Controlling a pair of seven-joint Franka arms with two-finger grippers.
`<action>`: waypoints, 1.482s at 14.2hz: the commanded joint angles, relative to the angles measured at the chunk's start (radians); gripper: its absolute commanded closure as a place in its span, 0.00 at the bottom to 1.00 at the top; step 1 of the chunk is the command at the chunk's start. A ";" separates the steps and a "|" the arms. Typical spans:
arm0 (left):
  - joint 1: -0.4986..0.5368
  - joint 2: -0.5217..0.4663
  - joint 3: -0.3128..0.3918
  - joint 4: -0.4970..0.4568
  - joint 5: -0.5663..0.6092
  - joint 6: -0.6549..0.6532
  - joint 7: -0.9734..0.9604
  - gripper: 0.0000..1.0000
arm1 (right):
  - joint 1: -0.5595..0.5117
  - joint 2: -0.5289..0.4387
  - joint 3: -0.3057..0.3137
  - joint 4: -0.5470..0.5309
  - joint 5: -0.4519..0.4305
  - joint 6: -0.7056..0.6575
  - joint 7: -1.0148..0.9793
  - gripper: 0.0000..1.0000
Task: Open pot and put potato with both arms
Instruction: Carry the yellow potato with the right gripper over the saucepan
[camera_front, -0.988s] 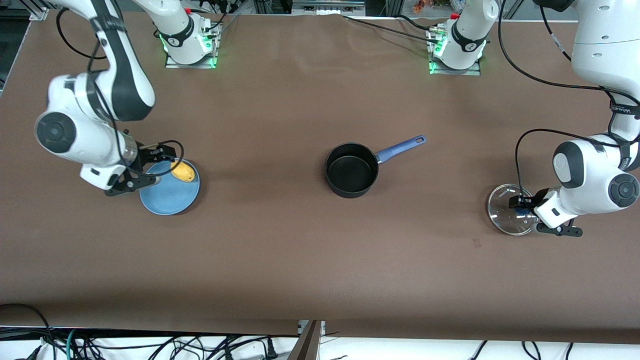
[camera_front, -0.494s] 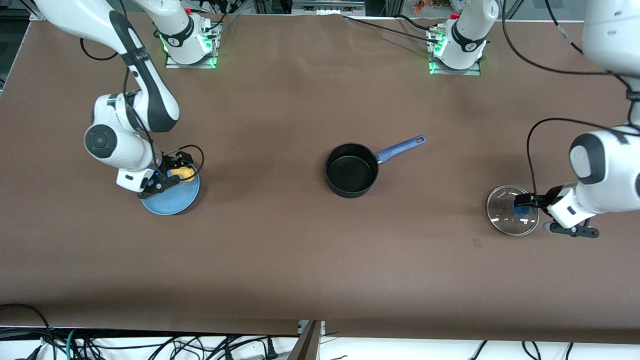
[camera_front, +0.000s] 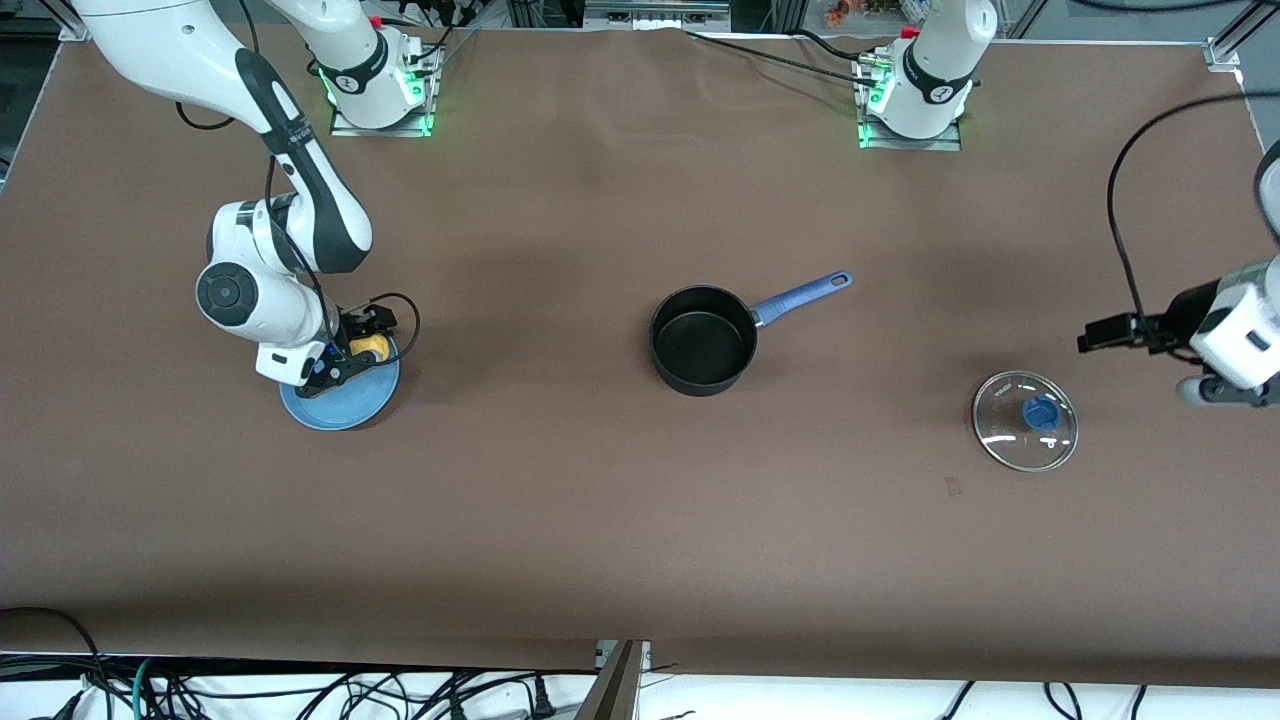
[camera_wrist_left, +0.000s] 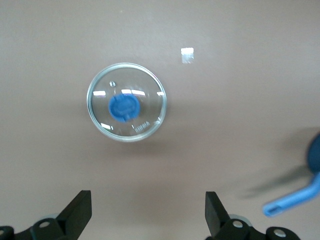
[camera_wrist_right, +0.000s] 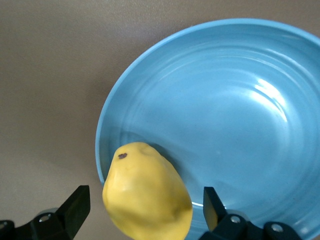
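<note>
The pot (camera_front: 703, 340) sits uncovered at mid-frame in the front view, black bowl empty, its blue handle (camera_front: 800, 296) angling up toward the left arm's base. Its glass lid (camera_front: 1025, 434) with the blue knob (camera_front: 1041, 412) lies flat on the table in the lower right part of the frame, well apart from the pot. The left gripper (camera_wrist_left: 148, 215) hangs over the bare table near the lid at the frame's right edge, fingers spread wide and holding nothing; the left wrist view shows the lid whole between and above the fingertips. At the left of the front frame, the right gripper (camera_wrist_right: 145, 210) is down at the blue plate (camera_front: 340, 400). The potato (camera_wrist_right: 147, 197) rests on the plate's rim area, and the right wrist view shows the fingers wide apart on either side of it, not yet touching.
</note>
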 joint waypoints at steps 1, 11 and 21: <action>-0.010 -0.018 -0.020 0.110 -0.010 -0.117 -0.052 0.00 | -0.007 -0.001 0.002 -0.008 -0.002 0.016 -0.021 0.07; -0.056 -0.033 -0.078 0.204 0.054 -0.233 -0.115 0.00 | -0.004 -0.017 0.006 0.199 -0.001 -0.274 0.066 0.47; -0.057 -0.001 -0.082 0.209 0.004 -0.232 -0.115 0.00 | 0.250 0.130 0.051 0.550 0.223 -0.416 0.679 0.47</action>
